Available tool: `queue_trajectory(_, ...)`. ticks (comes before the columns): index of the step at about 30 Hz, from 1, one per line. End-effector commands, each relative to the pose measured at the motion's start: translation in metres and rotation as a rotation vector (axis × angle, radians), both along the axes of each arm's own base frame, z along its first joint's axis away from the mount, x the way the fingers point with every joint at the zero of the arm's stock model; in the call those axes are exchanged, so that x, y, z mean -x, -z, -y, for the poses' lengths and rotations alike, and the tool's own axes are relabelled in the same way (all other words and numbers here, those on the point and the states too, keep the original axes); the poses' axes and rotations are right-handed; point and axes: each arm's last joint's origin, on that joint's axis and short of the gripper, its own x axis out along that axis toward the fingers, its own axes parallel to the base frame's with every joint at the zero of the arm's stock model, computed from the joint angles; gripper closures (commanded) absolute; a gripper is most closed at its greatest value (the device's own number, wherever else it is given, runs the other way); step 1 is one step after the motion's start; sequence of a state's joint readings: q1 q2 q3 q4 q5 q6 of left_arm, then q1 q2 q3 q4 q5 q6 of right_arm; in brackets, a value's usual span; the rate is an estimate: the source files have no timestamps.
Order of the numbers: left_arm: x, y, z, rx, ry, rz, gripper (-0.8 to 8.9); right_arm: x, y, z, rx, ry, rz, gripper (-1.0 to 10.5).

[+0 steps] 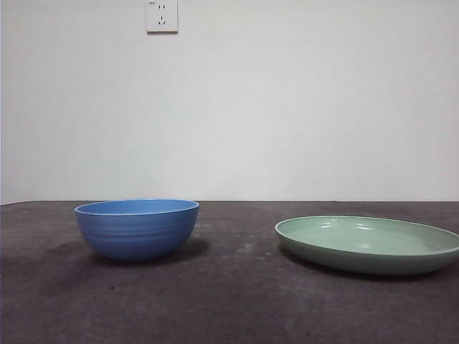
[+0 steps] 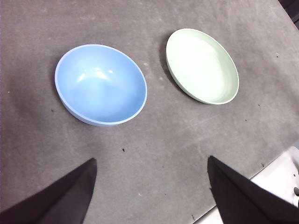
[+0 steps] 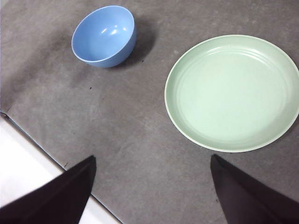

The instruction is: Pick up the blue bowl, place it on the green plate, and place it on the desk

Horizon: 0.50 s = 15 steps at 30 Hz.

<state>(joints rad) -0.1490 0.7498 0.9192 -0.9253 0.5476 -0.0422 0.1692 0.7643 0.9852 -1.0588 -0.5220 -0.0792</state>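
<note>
White wall with an unlabelled socket (image 1: 162, 16) backs the worktop (image 1: 229, 301); blue bowl (image 1: 137, 228) and green plate (image 1: 368, 244) sit apart. Left end effector (image 2: 152, 186) and right end effector (image 3: 152, 186) hover wide, empty.

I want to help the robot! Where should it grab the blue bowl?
Probably on the rim of the blue bowl, from above, one jaw inside and one outside. It sits upright and empty on the desk, apart from the green plate. The open left gripper looks nearer.

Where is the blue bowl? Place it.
In the front view the blue bowl stands on the desk, left of the green plate and apart from it.
</note>
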Motion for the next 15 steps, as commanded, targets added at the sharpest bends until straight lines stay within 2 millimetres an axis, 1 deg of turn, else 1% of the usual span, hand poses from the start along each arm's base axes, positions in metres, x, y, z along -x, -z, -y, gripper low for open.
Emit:
queue_trajectory(1, -0.001, -0.006, 0.001, 0.001, 0.010, 0.025, 4.30, -0.001, -0.004, 0.000, -0.004, -0.002, 0.013, 5.5)
queue_trajectory(4, -0.002, -0.006, 0.001, 0.001, 0.009, 0.022, 4.30, -0.001, -0.004, 0.000, -0.004, -0.002, 0.013, 5.5)
queue_trajectory(8, -0.010, -0.004, 0.002, 0.011, -0.003, 0.003, 4.30, -0.001, -0.004, 0.000, -0.004, -0.002, 0.014, 5.5)
queue_trajectory(11, -0.021, -0.003, 0.005, 0.012, -0.009, -0.014, 4.31, -0.001, -0.004, 0.000, -0.004, -0.002, 0.014, 5.5)
queue_trajectory(15, -0.043, -0.002, 0.013, -0.033, -0.018, -0.036, 4.31, -0.001, -0.004, 0.000, -0.004, -0.002, 0.014, 5.5)
